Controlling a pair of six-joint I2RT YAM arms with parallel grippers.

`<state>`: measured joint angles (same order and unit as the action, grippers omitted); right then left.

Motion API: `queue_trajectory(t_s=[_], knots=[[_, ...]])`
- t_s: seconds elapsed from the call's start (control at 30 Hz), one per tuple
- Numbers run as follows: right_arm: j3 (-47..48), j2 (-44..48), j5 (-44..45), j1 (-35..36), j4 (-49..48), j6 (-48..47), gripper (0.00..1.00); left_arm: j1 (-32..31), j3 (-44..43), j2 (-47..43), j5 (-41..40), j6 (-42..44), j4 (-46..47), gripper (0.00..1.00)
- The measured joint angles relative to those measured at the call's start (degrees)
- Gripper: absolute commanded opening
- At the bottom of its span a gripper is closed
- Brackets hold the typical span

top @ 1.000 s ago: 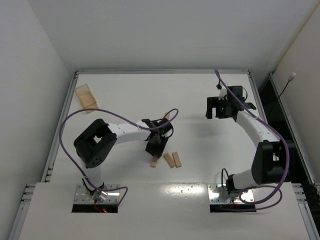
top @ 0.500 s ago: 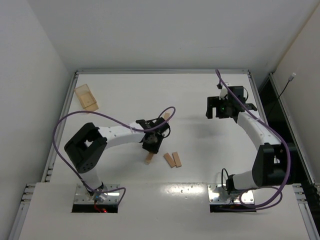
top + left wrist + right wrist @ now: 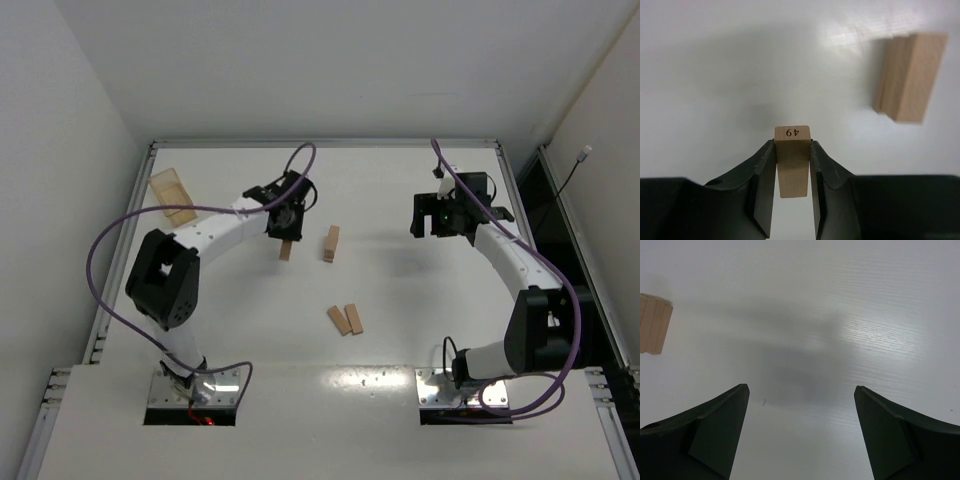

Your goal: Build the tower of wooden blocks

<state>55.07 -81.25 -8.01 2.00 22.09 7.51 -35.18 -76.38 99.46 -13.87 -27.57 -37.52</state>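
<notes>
The left end effector [image 3: 792, 147] is clamped on one wood block [image 3: 792, 170], gripping two opposite long faces, with the end stamped 49 facing the wrist camera. The tower [image 3: 330, 243], a short narrow stack, stands at three o'clock of the held block, apart from it. Two spare blocks [image 3: 345, 319] lie flat toward six o'clock of the tower. The right end effector [image 3: 800, 390] stands wide apart, holding nothing. Assessment: the block is light, rigid and smooth-faced. Hold it mid-length on opposite faces, as the stack would likely topple at a nudge.
</notes>
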Motion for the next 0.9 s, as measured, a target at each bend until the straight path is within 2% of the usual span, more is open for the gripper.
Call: queue_trajectory(t_s=[0.13, 0.27, 0.5, 0.53, 0.63, 0.67, 0.77, 0.9], knots=[[0.0, 0.0, -0.11, 0.0, -0.04, 0.0, 0.84, 5.86, -8.76, 8.68, 0.72, 2.56, -0.68, 0.0], [0.0, 0.0, -0.13, 0.0, -0.04, 0.02, 0.84, 8.63, -15.08, 17.09, 3.15, 5.31, -1.09, 0.0], [-0.02, 0.0, -0.13, 0.0, -0.07, 0.02, 0.84, 9.73, -16.48, 21.68, 6.75, 9.99, -0.39, 0.0], [-0.02, 0.0, -0.13, 0.0, -0.04, 0.0, 0.84, 9.77, -16.52, 21.68, 7.06, 10.54, -0.09, 0.03], [-0.02, 0.0, -0.13, 0.0, -0.07, 0.0, 0.84, 10.08, -17.46, 22.45, 8.35, 11.54, 0.96, 0.3], [-0.02, 0.0, -0.13, 0.0, -0.07, 0.02, 0.84, 10.19, -17.64, 22.77, 8.59, 11.76, 1.27, 0.43], [-0.02, 0.0, -0.13, 0.0, -0.04, 0.0, 0.84, 10.93, -17.62, 23.45, 9.31, 11.54, 1.6, 0.57], [-0.02, 0.0, -0.13, 0.0, -0.07, 0.02, 0.84, 11.67, -17.07, 23.32, 9.66, 10.71, 2.27, 0.63]])
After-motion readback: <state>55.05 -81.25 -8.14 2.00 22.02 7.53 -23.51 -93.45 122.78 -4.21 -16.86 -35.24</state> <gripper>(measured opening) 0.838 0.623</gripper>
